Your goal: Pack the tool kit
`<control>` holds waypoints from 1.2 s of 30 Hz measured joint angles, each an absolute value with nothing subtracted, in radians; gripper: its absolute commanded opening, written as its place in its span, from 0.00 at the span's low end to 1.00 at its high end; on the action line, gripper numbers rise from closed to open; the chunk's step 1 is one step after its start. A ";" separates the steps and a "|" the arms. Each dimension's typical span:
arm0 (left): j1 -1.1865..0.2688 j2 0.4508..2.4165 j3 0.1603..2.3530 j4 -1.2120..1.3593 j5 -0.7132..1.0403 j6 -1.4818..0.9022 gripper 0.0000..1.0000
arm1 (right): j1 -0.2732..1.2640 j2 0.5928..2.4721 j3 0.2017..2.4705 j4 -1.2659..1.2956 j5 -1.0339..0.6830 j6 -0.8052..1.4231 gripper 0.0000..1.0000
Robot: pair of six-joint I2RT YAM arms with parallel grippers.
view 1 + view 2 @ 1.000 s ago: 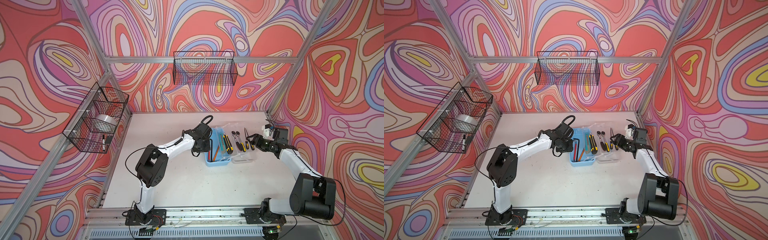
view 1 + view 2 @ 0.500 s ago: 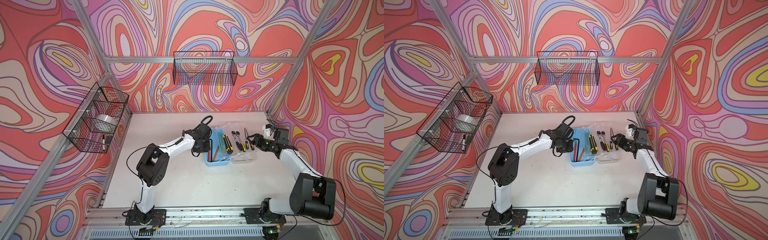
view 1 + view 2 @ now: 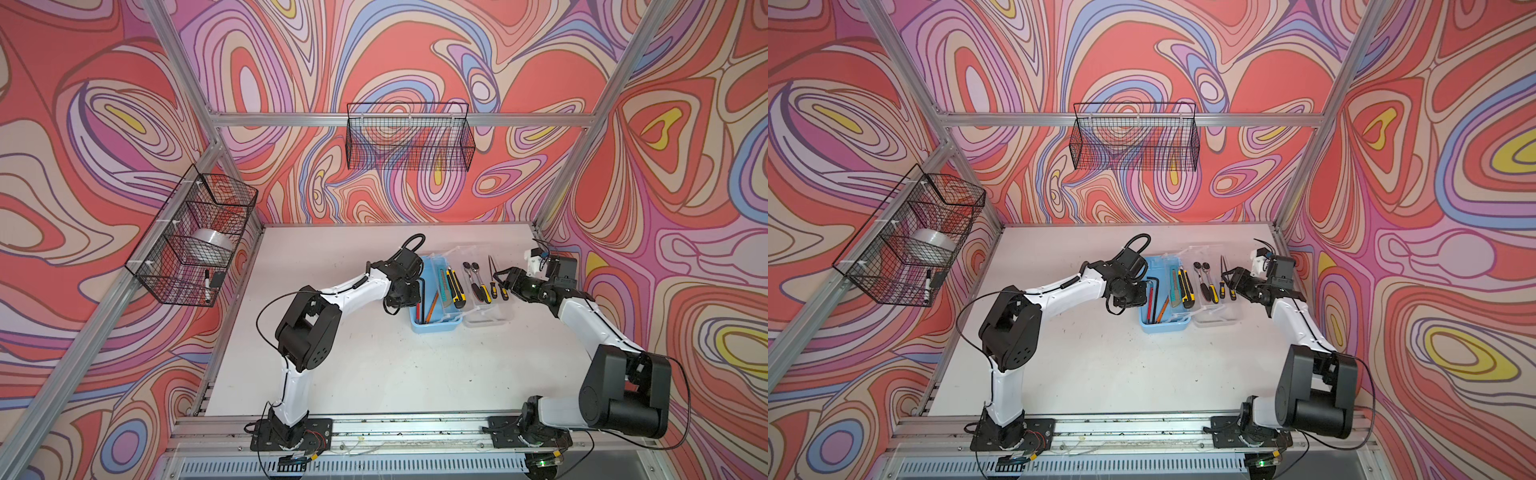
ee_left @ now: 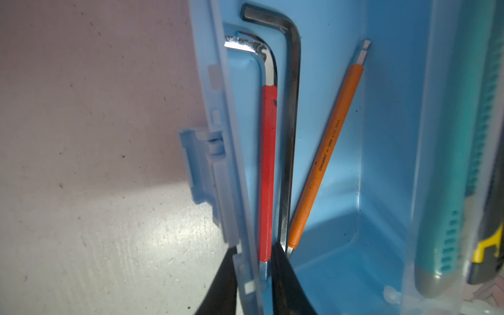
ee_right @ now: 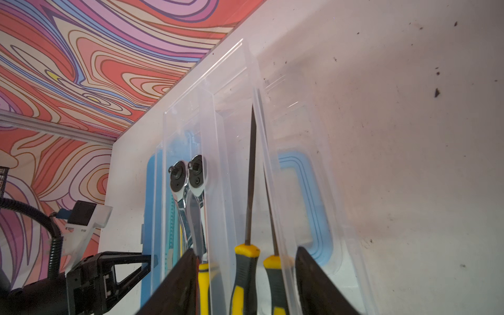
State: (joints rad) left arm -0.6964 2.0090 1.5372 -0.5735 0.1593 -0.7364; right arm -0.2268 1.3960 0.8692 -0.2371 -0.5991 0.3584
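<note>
Noted almost no arm travel since a second ago, only the left gripper [image 4: 253, 256] drawing narrower astride the left wall of the open blue case [image 3: 434, 328] at mid-table [image 3: 374, 374] and the near end of the red hex key [image 4: 268, 163]; cannot tell if truly pinching. Found the right gripper [image 5: 245, 249] just right of the case, jaws spread either side of the clear tray's right wall, gripping nothing yet. Reads as steadying the case, then gripping the tray to fold it in; ratchets [image 3: 473, 278] already packed in the tray.

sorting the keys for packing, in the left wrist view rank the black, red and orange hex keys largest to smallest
1. black hex key: longest.
2. red-sleeved hex key: almost as long, and its lower end is hidden, so this is a close call with the black one.
3. orange-sleeved hex key: likely shortest.
</note>
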 measured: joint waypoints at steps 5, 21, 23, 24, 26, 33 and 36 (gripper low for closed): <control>-0.694 2.012 1.535 -0.572 0.163 -0.738 0.17 | -0.215 1.398 0.869 -0.229 -0.589 0.362 0.59; -0.687 2.018 1.535 -0.575 0.162 -0.756 0.16 | -0.062 1.374 0.881 -0.240 -0.478 0.406 0.57; -0.687 2.019 1.535 -0.574 0.162 -0.756 0.16 | -0.041 1.372 0.891 -0.255 -0.476 0.407 0.57; -0.687 2.019 1.535 -0.574 0.162 -0.756 0.16 | -0.031 1.370 0.896 -0.264 -0.472 0.409 0.57; -0.687 2.020 1.535 -0.573 0.162 -0.756 0.16 | -0.014 1.367 0.906 -0.282 -0.461 0.411 0.57; -0.687 2.020 1.535 -0.572 0.162 -0.756 0.17 | 0.059 1.364 0.953 -0.355 -0.378 0.414 0.55; -0.688 2.020 1.534 -0.566 0.165 -0.756 0.17 | 0.093 1.364 0.969 -0.386 -0.338 0.414 0.54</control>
